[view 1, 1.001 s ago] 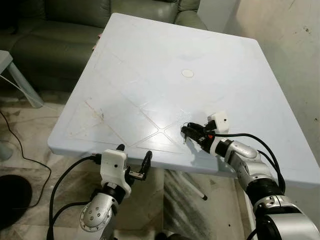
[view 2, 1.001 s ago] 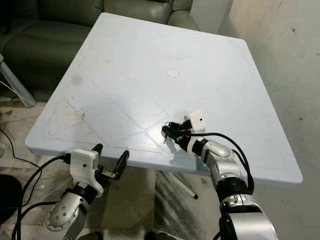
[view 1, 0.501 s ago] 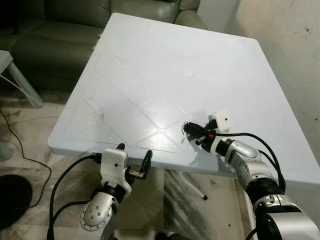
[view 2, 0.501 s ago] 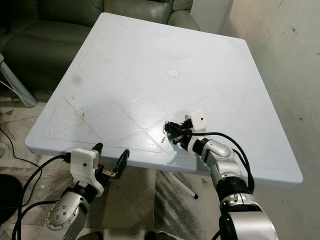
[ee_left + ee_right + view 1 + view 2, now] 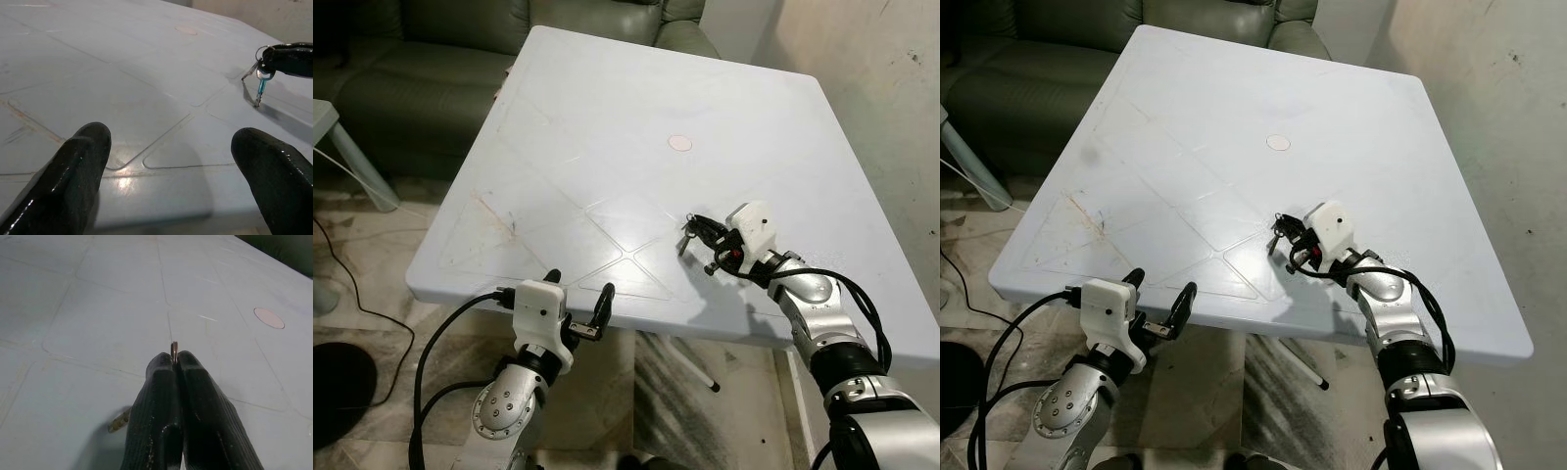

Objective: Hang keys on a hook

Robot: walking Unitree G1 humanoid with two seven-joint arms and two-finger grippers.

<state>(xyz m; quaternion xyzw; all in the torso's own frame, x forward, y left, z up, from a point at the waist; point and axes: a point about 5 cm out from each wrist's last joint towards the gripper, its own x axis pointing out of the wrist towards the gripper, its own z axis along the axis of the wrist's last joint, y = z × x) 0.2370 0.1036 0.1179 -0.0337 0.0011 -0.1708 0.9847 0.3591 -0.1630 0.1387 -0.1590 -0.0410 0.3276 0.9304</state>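
Pinching small silver keys on a metal ring [image 5: 686,236], right end effector [image 5: 698,224] above pale blue plastic counter [image 5: 607,117], frame centre-right; left end effector [image 5: 578,305] released, lower left.

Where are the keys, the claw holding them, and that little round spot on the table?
keys [image 5: 259,83], left wrist view, on the hanging blue key.
right gripper [image 5: 698,226], left eye view, between its fingertips.
round spot [image 5: 679,142], left eye view, its centre.

**Keys lifted clear of the bench**

Small bunch of keys [image 5: 259,81] on a metal ring, pinched by the ring between the closed fingers of the right gripper [image 5: 697,227]. Dangling just above the pale bench [image 5: 607,127], one blue-headed key pointing down.
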